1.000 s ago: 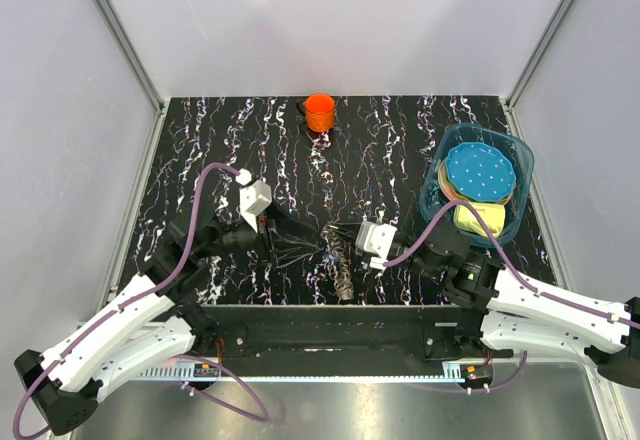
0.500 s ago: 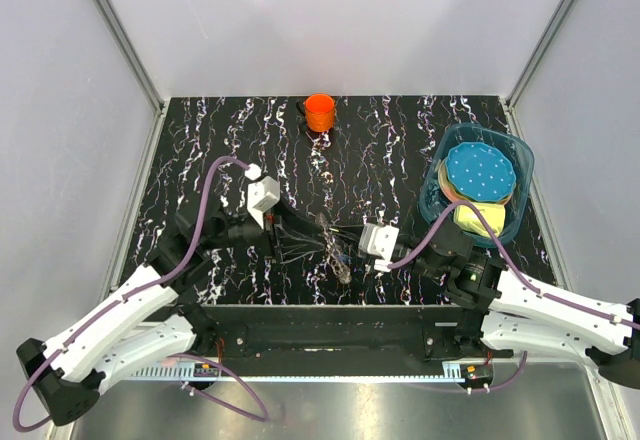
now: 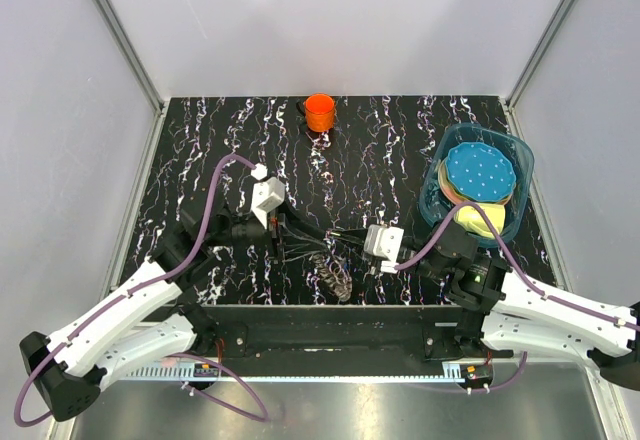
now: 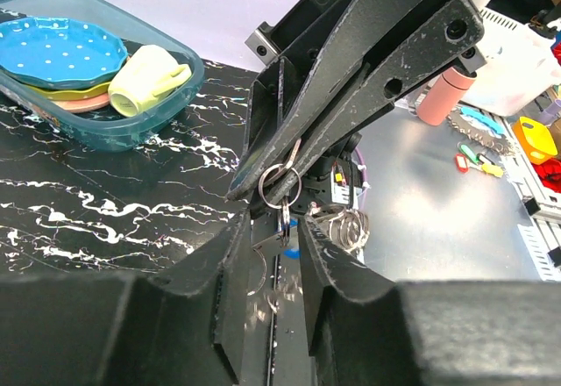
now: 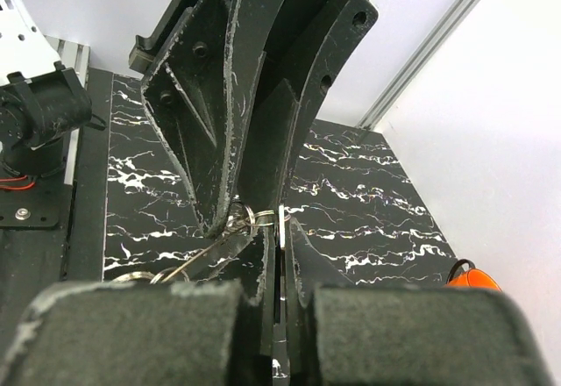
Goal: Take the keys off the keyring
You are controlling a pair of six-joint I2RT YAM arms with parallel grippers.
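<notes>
The keys [image 3: 336,278] hang as a grey bunch between my two grippers near the table's front edge. My right gripper [image 3: 349,239] is shut on one flat key [image 5: 282,226]; its pads pinch it edge-on in the right wrist view [image 5: 282,221]. A small keyring [image 4: 279,184] sits at that gripper's tips, with more rings [image 4: 346,226] and a blue piece below. My left gripper [image 3: 305,235] faces it from the left. Its jaws stand narrowly apart round a hanging key [image 4: 279,231], touching nothing that I can see.
An orange cup [image 3: 320,112] stands at the back centre. A teal bin [image 3: 524,182] at the right holds a blue dotted plate [image 3: 478,170] and a pale yellow cup [image 3: 476,218]. The table's front edge lies just below the keys.
My left gripper has moved right towards the right gripper and its jaws have narrowed from wide open. The right gripper has shifted slightly right with its key.
</notes>
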